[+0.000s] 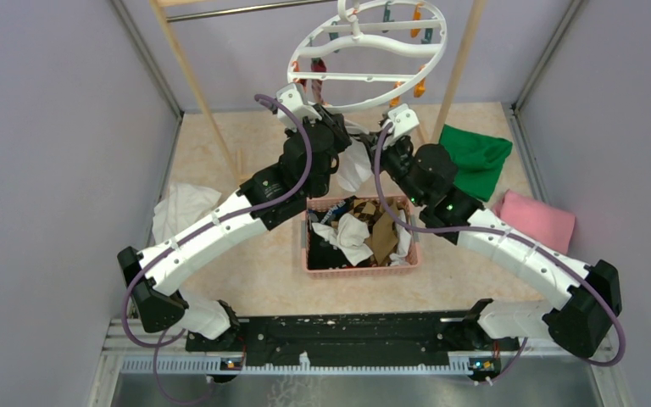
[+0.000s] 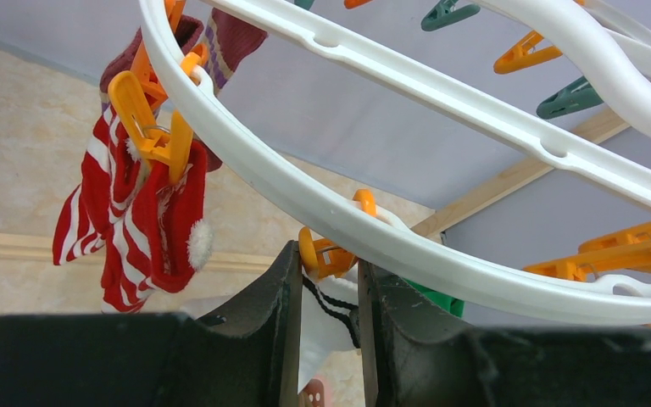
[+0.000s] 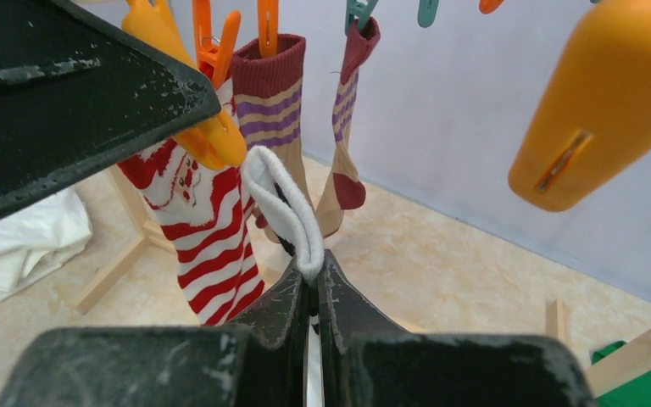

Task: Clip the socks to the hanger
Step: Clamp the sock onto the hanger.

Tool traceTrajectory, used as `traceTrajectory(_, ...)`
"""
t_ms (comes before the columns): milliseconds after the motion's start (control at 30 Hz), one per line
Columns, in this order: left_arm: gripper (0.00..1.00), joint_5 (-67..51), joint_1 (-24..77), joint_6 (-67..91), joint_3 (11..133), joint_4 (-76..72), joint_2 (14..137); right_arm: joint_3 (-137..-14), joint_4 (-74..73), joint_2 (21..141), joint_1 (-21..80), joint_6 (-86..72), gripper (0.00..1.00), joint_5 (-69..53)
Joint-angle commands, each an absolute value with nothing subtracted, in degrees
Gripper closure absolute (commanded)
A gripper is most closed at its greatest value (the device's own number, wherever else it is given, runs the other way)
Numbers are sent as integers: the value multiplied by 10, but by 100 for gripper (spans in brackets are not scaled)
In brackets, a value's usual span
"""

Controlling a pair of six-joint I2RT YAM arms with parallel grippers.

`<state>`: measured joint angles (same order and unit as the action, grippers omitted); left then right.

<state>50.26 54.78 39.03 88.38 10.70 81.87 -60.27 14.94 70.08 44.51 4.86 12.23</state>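
White sock with black bands point(image 3: 281, 197) held at an orange plastic peg point(image 2: 318, 254) under the round white plastic hanger point(image 2: 475, 264).
My right claw point(image 3: 315, 284) is pinched tight on the sock's cuff. My left claw point(image 2: 326, 264), part closed, squeezes the peg from both sides. Farther along the ring, a red-and-white striped sock point(image 2: 136, 229) and tan and maroon striped socks point(image 3: 275, 102) hang clipped.

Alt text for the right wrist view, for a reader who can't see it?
The right gripper is shut on the cuff of a white sock, holding it up beside an orange peg under one of the left gripper's fingers. Behind hang a red-and-white striped sock and two tan and maroon striped socks, already pegged.
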Motion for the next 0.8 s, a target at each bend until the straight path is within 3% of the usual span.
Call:
traceTrajectory(0,96,497,545,388,884,88,801,-642,165,705,453,36,100,117)
traceTrajectory(767,96,490,545,394,887,88,807,-667,146,703,458,26,100,102)
